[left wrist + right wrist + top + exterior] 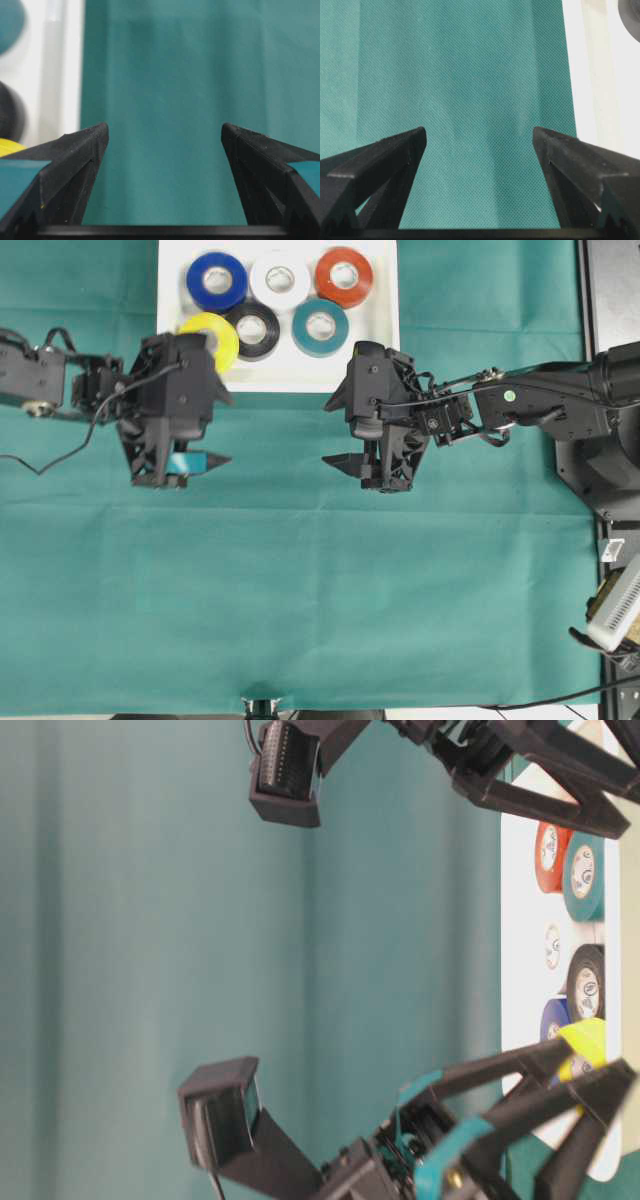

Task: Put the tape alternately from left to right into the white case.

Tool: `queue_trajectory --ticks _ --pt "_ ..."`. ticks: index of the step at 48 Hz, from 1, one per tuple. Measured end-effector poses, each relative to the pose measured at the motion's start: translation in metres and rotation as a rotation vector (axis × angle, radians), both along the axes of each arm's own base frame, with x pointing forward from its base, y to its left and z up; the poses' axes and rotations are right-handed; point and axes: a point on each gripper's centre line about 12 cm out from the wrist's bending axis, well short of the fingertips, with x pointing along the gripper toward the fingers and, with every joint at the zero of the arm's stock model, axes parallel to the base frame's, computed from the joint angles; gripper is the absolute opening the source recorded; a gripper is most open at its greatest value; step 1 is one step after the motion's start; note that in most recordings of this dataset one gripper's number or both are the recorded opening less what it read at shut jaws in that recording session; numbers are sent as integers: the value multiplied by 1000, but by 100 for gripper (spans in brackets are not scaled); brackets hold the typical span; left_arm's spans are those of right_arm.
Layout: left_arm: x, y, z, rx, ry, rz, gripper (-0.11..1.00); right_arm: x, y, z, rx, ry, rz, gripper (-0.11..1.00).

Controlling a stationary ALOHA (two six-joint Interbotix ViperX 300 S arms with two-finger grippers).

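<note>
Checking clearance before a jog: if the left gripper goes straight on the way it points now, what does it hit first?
Nothing in line: the left gripper has open, empty jaws and only bare green cloth ahead. The white case lies off to one side of that path. Depth to the cloth is unclear.

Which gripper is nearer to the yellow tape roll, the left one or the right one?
Left. The left gripper hangs open just below the yellow tape roll, its arm partly overlapping the roll in the overhead view. The right gripper is farther off, below the teal roll.
</note>
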Motion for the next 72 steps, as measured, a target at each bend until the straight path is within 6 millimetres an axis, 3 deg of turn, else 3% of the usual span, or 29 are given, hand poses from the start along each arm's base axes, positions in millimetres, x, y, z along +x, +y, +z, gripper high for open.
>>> queue_trajectory --ticks 16,40,72 --pt "-15 -10 -8 -2 26 -26 100 0 0 0 0 -2 0 73" --pt "-16 -10 -5 -4 9 -26 100 0 1 2 0 -6 2 73" --pt "-51 -8 16 -6 -47 -26 100 -28 0 26 -6 -71 6 73"
